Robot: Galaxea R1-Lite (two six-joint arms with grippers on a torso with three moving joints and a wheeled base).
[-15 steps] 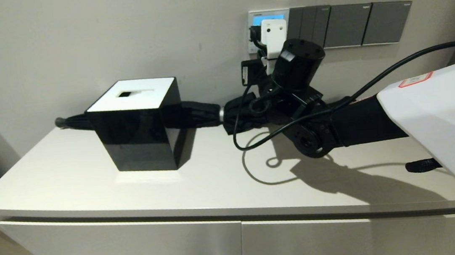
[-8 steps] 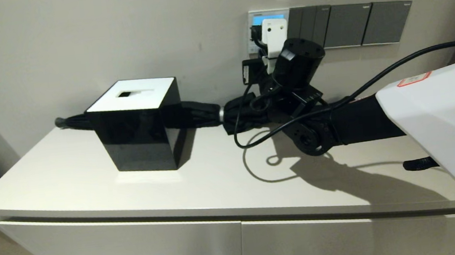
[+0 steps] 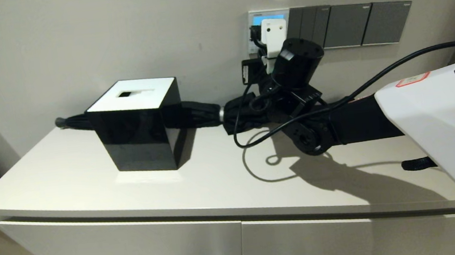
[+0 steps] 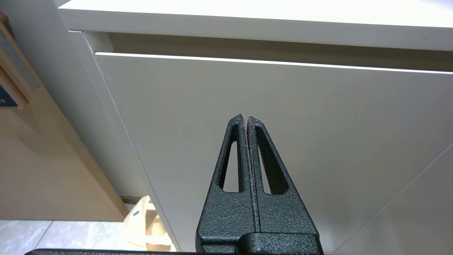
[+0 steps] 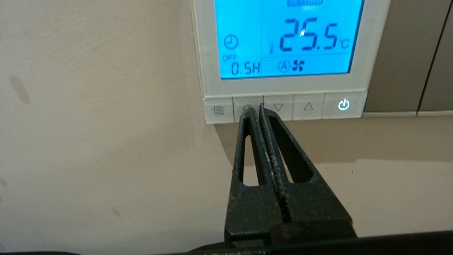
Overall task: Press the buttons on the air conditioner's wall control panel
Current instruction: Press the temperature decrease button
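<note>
Right hand (image 5: pixel 255 109) pressed closed to a single narrow point, holding nothing, tip set against the second of the buttons (image 5: pixel 248 108) from the plain-wall side of the row, right at the seam with the down-arrow button (image 5: pixel 279 107) beside it. Whether actually pushing in or only touching, not possible to tell. Mounted on the wall above the desk (image 3: pixel 89 180), the air conditioner's wall control panel (image 5: pixel 283 86), white-framed, screen lit blue and reading 25.5 degrees with an off timer of 0.5 H. Further along the same row, an up-arrow button (image 5: pixel 308 106) and a lit power button (image 5: pixel 343 105); on the other side of the tip, a menu button (image 5: pixel 218 111). Dark grey switch plates (image 3: pixel 348 25) just beside the panel. Seemingly mid-press on the second button. Next move likely calling for a short straight retreat from the wall, then a small sideways shift to centre on another button, with care not to straddle two at once. On the desk, a black box with a white top (image 3: pixel 136 124) and a folded black umbrella (image 3: pixel 200 113) behind it. Left hand (image 4: pixel 246 120) closed and empty, parked low in front of the cabinet door (image 4: pixel 318 141).
</note>
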